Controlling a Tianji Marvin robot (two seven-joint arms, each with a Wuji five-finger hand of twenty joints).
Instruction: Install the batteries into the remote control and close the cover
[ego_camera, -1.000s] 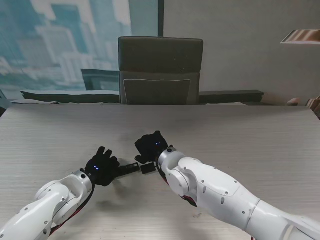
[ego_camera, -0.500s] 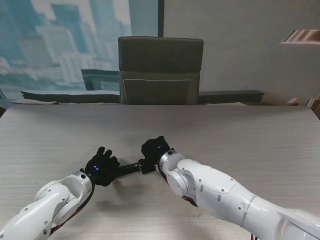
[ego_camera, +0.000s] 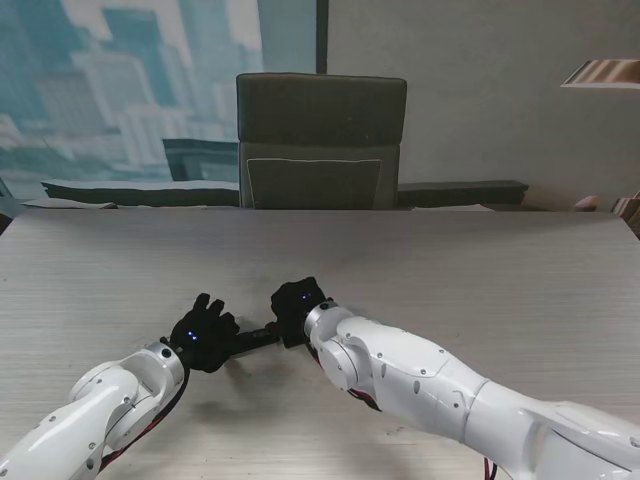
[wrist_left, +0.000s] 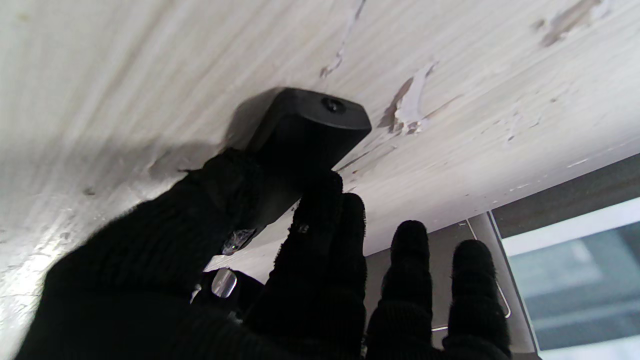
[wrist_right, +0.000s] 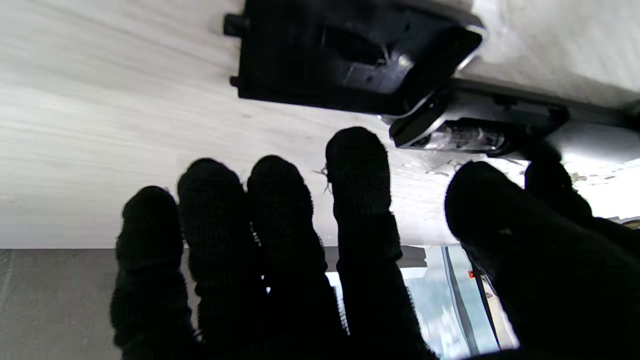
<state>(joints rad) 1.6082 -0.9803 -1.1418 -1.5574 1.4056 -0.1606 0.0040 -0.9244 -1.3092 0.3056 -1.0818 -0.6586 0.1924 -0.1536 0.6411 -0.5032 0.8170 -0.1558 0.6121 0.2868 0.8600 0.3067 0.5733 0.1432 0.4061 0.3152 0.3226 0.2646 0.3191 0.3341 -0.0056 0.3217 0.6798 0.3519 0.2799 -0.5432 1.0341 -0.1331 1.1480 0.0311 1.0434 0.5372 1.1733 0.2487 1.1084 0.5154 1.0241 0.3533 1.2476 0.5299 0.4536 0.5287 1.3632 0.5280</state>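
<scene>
The black remote control (ego_camera: 257, 337) lies on the table, and my left hand (ego_camera: 204, 335) is part open around its near end, thumb and fingers at its sides (wrist_left: 305, 130). My right hand (ego_camera: 297, 308) hovers over the remote's other end, fingers spread and holding nothing. In the right wrist view the loose black cover (wrist_right: 350, 55) lies inner side up, overlapping the remote's open battery compartment (wrist_right: 470, 132), where a battery shows. The right fingertips (wrist_right: 357, 155) are close to the cover; whether they touch it is unclear. The right hand hides the cover in the stand view.
The light wooden table (ego_camera: 480, 270) stretches out on all sides of both hands. A dark office chair (ego_camera: 320, 140) stands behind its far edge, in front of a window and a grey wall.
My right hand has moved down, and it now hides the cover piece that showed beside the remote. The left hand and the remote have stayed put.
</scene>
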